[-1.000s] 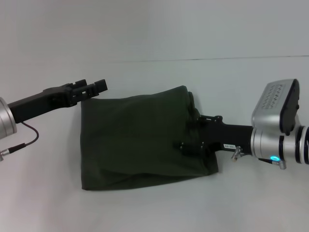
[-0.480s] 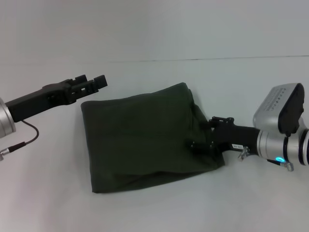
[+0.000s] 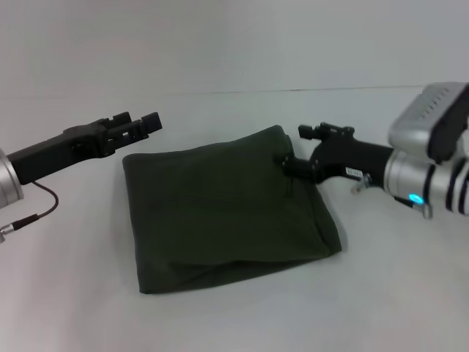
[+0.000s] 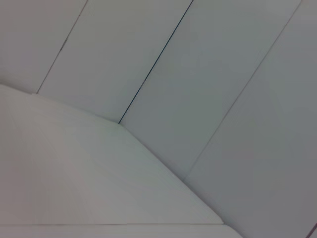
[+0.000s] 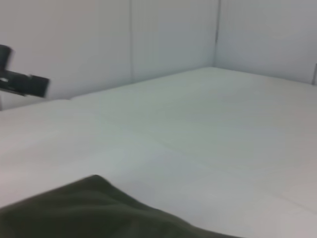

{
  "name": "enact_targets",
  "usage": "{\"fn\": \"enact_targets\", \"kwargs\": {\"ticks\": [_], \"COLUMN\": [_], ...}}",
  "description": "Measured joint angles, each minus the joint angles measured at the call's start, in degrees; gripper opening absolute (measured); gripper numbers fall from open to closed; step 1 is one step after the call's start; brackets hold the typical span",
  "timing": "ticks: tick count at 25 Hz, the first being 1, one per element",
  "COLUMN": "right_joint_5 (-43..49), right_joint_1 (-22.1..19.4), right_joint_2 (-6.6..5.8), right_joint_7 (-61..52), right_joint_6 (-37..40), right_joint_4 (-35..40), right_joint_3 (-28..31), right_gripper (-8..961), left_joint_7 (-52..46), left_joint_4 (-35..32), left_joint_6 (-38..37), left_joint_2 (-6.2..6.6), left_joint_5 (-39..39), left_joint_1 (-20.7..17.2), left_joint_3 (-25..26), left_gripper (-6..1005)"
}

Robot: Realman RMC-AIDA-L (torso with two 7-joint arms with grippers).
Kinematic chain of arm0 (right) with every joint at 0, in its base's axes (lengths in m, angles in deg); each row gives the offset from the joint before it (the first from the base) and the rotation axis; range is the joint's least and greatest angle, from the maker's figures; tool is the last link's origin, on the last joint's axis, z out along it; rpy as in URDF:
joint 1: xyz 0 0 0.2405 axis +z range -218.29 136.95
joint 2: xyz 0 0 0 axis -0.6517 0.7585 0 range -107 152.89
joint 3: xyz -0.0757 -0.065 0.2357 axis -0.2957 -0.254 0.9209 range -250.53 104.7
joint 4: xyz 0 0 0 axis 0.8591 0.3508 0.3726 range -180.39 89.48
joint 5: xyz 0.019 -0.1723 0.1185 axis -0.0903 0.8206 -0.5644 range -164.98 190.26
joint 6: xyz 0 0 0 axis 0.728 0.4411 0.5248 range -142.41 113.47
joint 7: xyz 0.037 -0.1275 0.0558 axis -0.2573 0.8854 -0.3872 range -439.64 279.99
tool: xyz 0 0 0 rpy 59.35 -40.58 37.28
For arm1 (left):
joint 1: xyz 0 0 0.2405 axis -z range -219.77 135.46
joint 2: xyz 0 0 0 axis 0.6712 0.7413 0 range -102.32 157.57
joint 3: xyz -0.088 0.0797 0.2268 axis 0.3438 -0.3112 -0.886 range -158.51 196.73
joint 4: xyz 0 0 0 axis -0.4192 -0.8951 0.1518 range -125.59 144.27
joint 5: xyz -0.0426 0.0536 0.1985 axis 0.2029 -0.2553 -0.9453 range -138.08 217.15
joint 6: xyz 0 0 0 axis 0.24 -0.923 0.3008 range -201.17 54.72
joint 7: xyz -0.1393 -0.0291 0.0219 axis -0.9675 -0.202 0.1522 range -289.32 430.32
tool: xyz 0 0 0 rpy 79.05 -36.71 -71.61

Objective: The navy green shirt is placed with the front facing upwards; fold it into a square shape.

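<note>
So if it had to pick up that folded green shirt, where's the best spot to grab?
Probably the right edge of the navy green shirt, reached from the right by the right pincer beside it: there the stacked layers end and can be pinched together.

Shirt (image 3: 227, 209) folded, so print & neck label hidden. Right gripper (image 3: 287, 166) tips dark against cloth at its 2 o'clock corner; grip can't be told. Right arm cut off at 3 o'clock edge.
</note>
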Motion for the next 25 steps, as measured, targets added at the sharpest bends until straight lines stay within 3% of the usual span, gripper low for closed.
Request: {"fn": "enact_targets", "kwargs": {"ticks": [8,14,25], "right_joint_5": [0.08,-0.07,-1.45], "right_joint_1": [5.13,4.81,3.79], "right_joint_2": [0.16,0.25,0.2], "right_joint_7": [1.31,1.42,1.47], "right_joint_6": [-6.65,-12.01,-13.34], "right_joint_4": [-4.7,-5.46,-6.37], "right_joint_3": [-1.62,-3.23,-2.72], "right_gripper": [791,792,792], "left_joint_7": [0.39,0.42,2.54], "left_joint_4": [0.0,0.02,0.09], "left_joint_6": [-0.11,-0.05,-0.17], "left_joint_2": [-0.04,-0.08,-0.35], "left_joint_5": [0.85,0.85,2.14], "left_joint_1": [0.0,0.01,-0.19], "left_joint_3": [-0.03,-0.11,-0.03], "left_gripper": [900,900,900]}}
